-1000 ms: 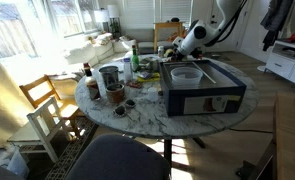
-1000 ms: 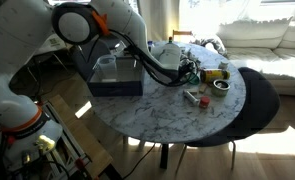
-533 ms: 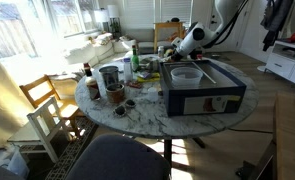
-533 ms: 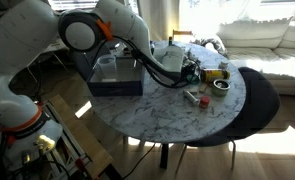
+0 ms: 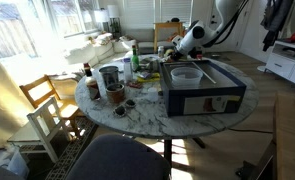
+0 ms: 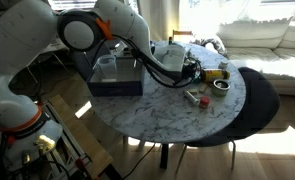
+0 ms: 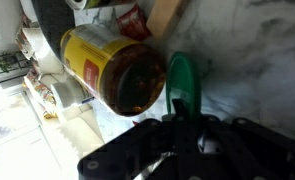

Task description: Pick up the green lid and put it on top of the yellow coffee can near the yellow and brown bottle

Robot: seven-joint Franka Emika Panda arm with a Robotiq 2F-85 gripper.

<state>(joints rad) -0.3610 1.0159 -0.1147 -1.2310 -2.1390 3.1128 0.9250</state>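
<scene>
Wrist view: gripper (image 7: 184, 122) was pinched on rim of green lid (image 7: 180, 85), seen edge-on just beside yellow-labelled brown jar lying (image 7: 112, 70) on marble table (image 7: 262, 55); prob. best was a slow, straight lift w/ firm hold.

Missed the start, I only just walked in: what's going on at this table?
A robot arm reaches over the round table. Its tool is shut on a green lid, gripping it edge-on. Right beside the lid is a brown jar with a yellow label, lying on its side. So the lid is grasped, but it is not on the jar.
</scene>
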